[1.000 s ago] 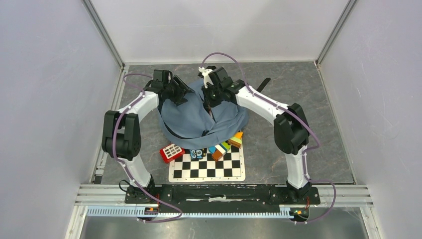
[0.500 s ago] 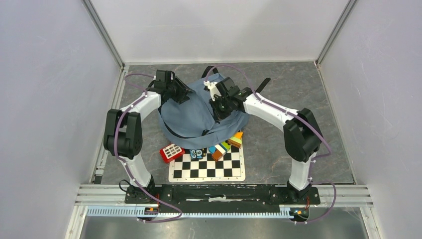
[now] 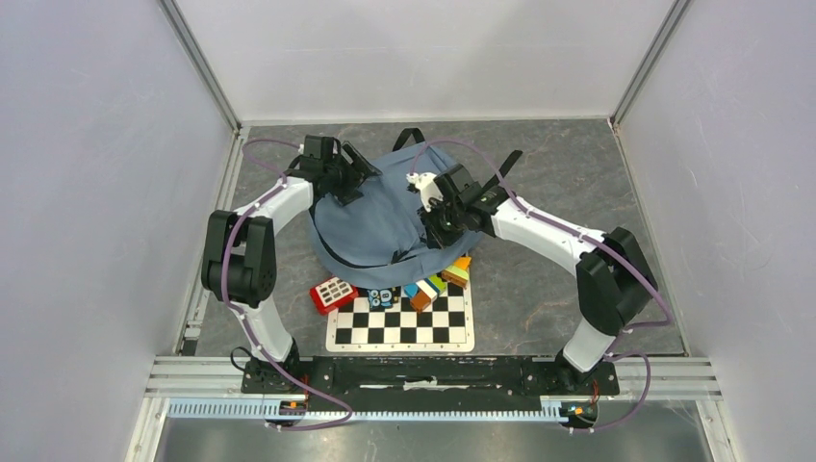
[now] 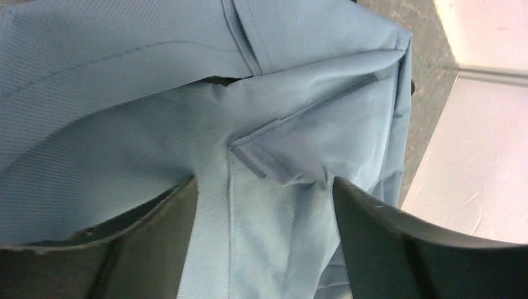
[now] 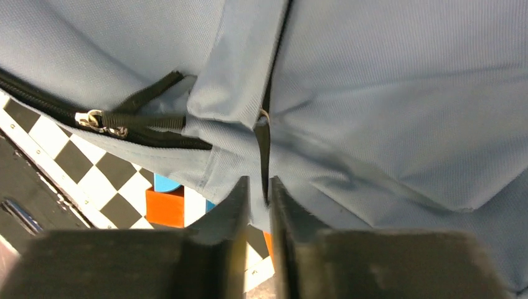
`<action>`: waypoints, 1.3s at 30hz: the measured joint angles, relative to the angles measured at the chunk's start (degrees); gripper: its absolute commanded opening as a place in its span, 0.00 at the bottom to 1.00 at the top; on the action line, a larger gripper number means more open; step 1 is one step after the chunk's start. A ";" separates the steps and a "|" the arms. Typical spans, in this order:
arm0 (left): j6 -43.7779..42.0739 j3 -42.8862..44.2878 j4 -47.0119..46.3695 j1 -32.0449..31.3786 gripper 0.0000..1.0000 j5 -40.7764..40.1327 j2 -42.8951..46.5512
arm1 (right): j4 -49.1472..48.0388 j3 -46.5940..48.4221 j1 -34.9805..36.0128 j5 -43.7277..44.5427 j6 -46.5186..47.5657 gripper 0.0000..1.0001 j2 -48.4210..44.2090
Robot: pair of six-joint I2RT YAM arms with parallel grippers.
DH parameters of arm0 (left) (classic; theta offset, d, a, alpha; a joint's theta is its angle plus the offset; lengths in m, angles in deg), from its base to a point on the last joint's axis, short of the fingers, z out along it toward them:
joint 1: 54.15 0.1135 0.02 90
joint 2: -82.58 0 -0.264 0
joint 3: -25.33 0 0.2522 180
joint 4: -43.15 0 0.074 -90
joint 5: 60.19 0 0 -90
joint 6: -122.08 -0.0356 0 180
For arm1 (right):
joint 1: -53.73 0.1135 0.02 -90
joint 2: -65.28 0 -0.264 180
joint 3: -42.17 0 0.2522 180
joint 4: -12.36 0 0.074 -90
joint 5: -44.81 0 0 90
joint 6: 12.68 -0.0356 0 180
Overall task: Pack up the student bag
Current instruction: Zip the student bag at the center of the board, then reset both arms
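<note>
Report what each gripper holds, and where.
Right gripper: dusty-blue fabric backpack, by its black zipper pull. Left gripper: straddles backpack fabric; grip unclear.

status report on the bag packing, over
Left pincer open, straddling student bag fabric. Right pincer nearly closed around black zipper pull. Bag slumped, near edge over coloured blocks at chessboard's far edge.

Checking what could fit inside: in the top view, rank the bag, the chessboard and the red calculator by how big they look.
1. bag
2. chessboard, far edge hidden under blocks
3. red calculator
</note>
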 measured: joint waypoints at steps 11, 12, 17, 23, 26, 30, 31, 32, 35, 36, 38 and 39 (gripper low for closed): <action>-9.42 -7.15 -1.38 0.00 1.00 -4.24 12.61 | 2.89 0.55 -2.80 4.09 -0.63 0.85 -5.20; -10.23 -7.76 -1.18 0.00 1.00 -4.70 14.80 | 2.75 0.55 -4.07 4.26 -0.57 0.86 -6.34; -14.08 -10.93 1.84 -0.04 1.00 -11.56 28.65 | 0.50 -2.32 -17.73 6.03 0.24 0.86 -15.56; -19.28 -13.86 9.90 -0.04 1.00 -23.12 46.38 | -2.45 -11.13 -33.05 12.85 3.80 0.87 -29.88; -21.68 -13.79 14.38 -0.04 1.00 -27.30 52.41 | -5.49 -16.83 -35.23 17.53 6.47 0.87 -39.01; -23.37 -13.90 19.93 -0.04 1.00 -29.97 57.55 | -16.31 -27.58 -35.06 22.23 8.81 0.91 -51.69; -23.56 -14.14 20.50 -0.04 1.00 -30.27 58.49 | -19.78 -30.99 -35.04 23.06 9.25 0.92 -54.90; -23.74 -14.69 20.92 -0.04 1.00 -30.51 59.74 | -22.84 -34.36 -35.04 23.61 9.62 0.92 -57.77; -23.93 -16.63 21.90 -0.04 1.00 -31.28 62.82 | -29.35 -41.11 -35.04 25.44 9.94 0.92 -63.32; -24.04 -16.94 22.18 -0.04 1.00 -31.41 63.39 | -30.73 -41.81 -35.04 25.75 9.94 0.92 -63.43; -24.30 -17.38 22.88 -0.04 1.00 -31.78 64.15 | -32.70 -42.12 -35.04 26.08 9.92 0.92 -62.95; -24.46 -17.40 23.17 -0.04 1.00 -31.87 64.35 | -33.33 -42.14 -35.04 26.08 9.92 0.92 -62.75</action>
